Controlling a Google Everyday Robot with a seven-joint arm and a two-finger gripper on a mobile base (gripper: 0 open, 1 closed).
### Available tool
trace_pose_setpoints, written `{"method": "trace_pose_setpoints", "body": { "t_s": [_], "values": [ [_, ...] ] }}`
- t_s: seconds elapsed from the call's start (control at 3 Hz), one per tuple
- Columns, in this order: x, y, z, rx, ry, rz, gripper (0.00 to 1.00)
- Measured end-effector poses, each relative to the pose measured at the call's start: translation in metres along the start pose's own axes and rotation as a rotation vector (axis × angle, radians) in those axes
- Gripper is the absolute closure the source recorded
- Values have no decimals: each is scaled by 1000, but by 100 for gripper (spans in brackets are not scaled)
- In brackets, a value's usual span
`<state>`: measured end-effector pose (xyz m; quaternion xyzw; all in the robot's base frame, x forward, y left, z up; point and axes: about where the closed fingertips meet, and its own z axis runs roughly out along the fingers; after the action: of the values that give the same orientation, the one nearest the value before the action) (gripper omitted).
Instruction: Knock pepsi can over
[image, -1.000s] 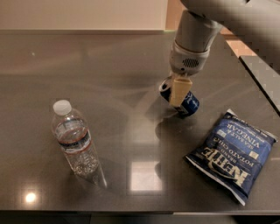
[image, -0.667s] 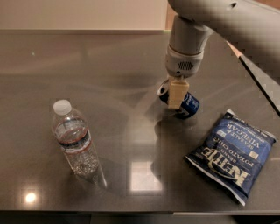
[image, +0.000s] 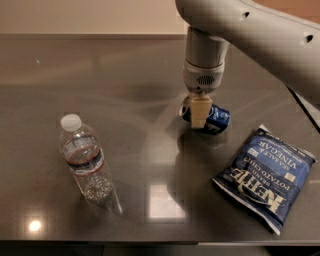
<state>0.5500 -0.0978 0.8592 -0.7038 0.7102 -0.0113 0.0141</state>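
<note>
Camera view: gripper low over the pepsi can, and the knock looks as good as made.
The can seems to lie on its side on the tabletop, its blue body showing just right of the gripper's tip and partly behind it. I cannot tell whether the gripper is parted or closed. The water bottle stands upright well to the gripper's left, and the chip bag lies flat to its lower right. By my reading, the next move calls for lifting straight up, clear of the can, without rolling it toward the bag.
</note>
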Motion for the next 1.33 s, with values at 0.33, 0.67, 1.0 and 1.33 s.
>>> {"method": "trace_pose_setpoints", "body": {
  "t_s": [0.33, 0.67, 1.0, 1.33],
  "values": [
    [-1, 1, 4, -7, 15, -13, 15],
    [-1, 1, 8, -14, 18, -18, 0],
    [-1, 1, 8, -15, 17, -18, 0],
    [3, 1, 10, -1, -32, -6, 0]
  ]
}}
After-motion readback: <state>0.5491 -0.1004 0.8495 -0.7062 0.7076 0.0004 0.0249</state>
